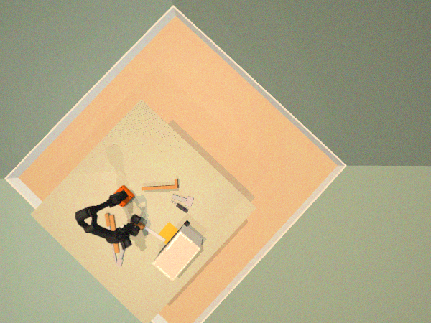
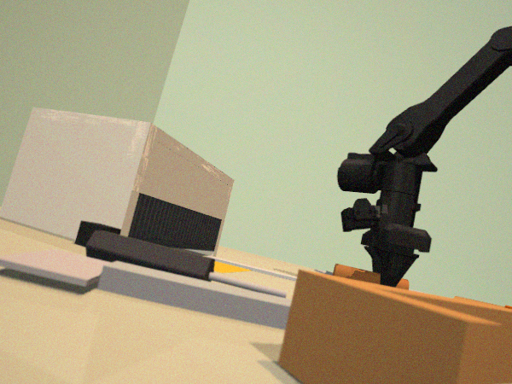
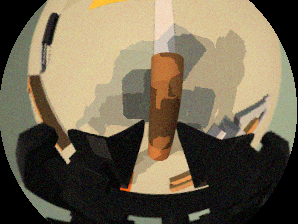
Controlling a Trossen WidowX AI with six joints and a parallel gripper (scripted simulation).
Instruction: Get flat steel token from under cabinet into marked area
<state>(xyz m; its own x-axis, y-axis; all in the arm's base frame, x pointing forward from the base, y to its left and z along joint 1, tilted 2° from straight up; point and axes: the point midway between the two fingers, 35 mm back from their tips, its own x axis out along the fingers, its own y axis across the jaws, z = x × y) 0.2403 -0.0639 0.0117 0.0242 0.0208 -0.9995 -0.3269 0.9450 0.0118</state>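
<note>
The pale cabinet [image 1: 177, 253] [image 2: 85, 171] stands on the table with dark vent slots [image 2: 175, 224] at its bottom. The yellow marked area [image 1: 168, 231] [image 2: 228, 268] lies in front of it. A rod tool with a brown handle [image 1: 141, 225] [image 3: 165, 96] and a pale shaft lies on the table, its tip at the marked area. My gripper [image 1: 138, 222] [image 2: 390, 279] [image 3: 161, 124] is low over the handle with its fingers apart on either side, a gap showing on each side. I cannot see the token in any view.
An orange L-shaped piece [image 1: 160, 186] [image 2: 384, 328], a pale T-shaped tool [image 1: 182, 199] and a dark bar [image 1: 182, 207] [image 2: 149, 253] lie behind the marked area. Orange sticks [image 1: 110, 222] and a pale piece [image 1: 119, 256] lie under the arm. A dark block [image 1: 187, 223] [image 2: 91, 230] sits at the cabinet's corner.
</note>
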